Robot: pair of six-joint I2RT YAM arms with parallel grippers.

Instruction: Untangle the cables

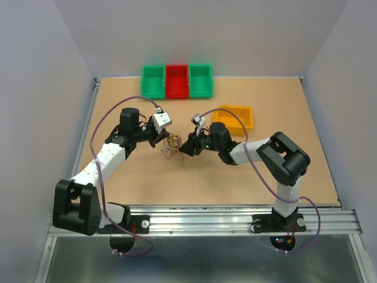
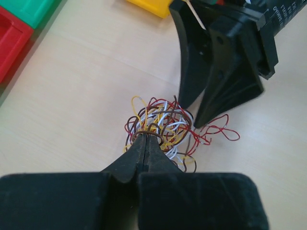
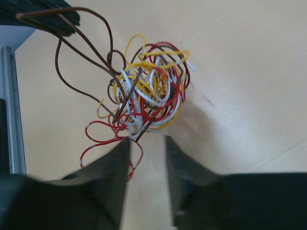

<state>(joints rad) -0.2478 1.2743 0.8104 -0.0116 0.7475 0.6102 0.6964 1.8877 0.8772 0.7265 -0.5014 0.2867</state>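
Note:
The cables (image 1: 172,144) are a small tangle of red, brown, yellow and white wires hanging over mid-table between both arms. In the left wrist view my left gripper (image 2: 145,137) is shut, with a brown loop of the cables (image 2: 160,125) pinched at its tips. That brown strand runs out from the cables (image 3: 151,93) up to the left fingertips (image 3: 53,17) in the right wrist view. My right gripper (image 3: 146,141) is open just short of the tangle, nothing between its jaws; a loose red loop lies by its left finger. My right gripper (image 2: 193,115) points nearly sideways at the bundle's right side.
Three bins stand in a row at the table's back edge: green (image 1: 153,81), red (image 1: 177,81), green (image 1: 200,80). A yellow bin (image 1: 234,117) sits just behind the right arm's wrist. A metal rail (image 1: 194,219) runs along the near edge.

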